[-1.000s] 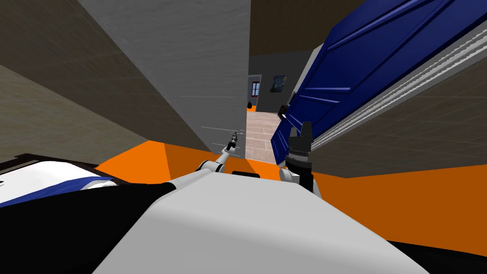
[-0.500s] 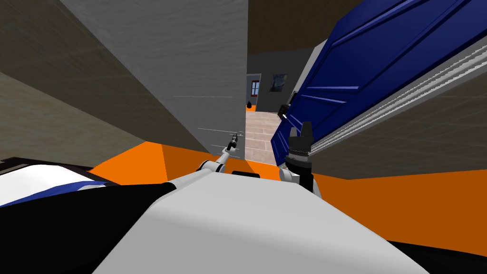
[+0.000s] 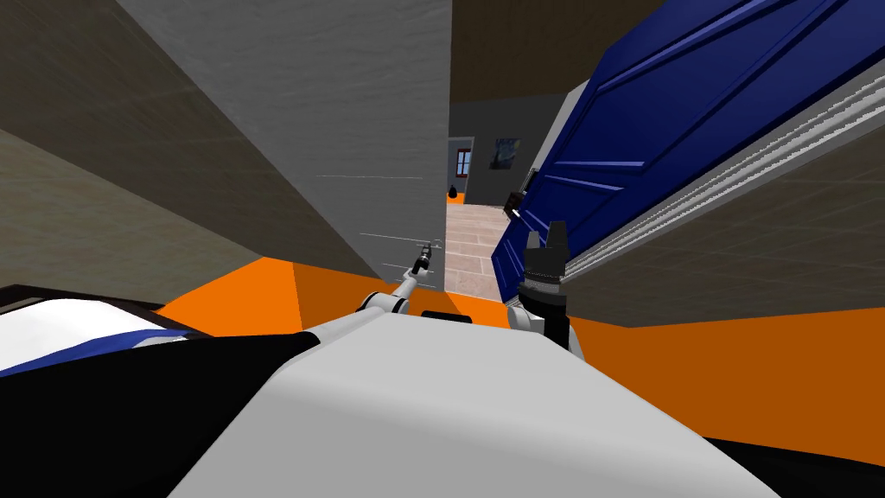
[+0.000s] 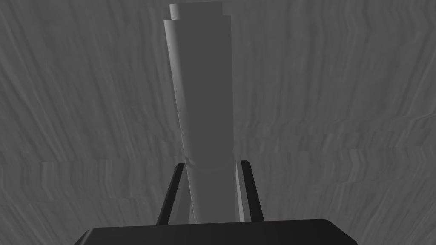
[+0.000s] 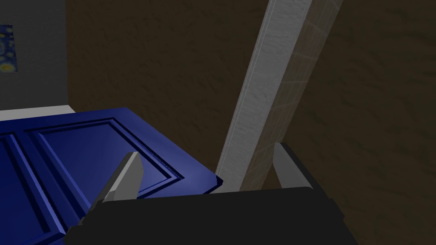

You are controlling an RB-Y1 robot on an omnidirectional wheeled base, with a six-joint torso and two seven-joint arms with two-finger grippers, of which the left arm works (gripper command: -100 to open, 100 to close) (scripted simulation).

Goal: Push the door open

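Note:
A grey door panel (image 3: 380, 130) stands ahead on my left, its free edge beside a narrow gap. My left gripper (image 3: 426, 253) reaches to that edge. In the left wrist view the left gripper (image 4: 210, 191) is shut on a pale grey, bar-like handle (image 4: 204, 85) that runs away along the grey surface. A blue panelled door (image 3: 657, 112) hangs swung open on the right. My right gripper (image 3: 544, 238) is raised before the blue door (image 5: 85, 149), open with nothing between its fingers.
A pale door frame (image 3: 735, 164) runs beside the blue door, and the same door frame (image 5: 264, 85) appears between brown walls. Through the gap lies a tiled floor (image 3: 475, 251). Orange floor (image 3: 735, 363) spreads around me. A white and blue bed (image 3: 78, 333) lies at the left.
The head view has hardly changed. Both arms keep the same places in it.

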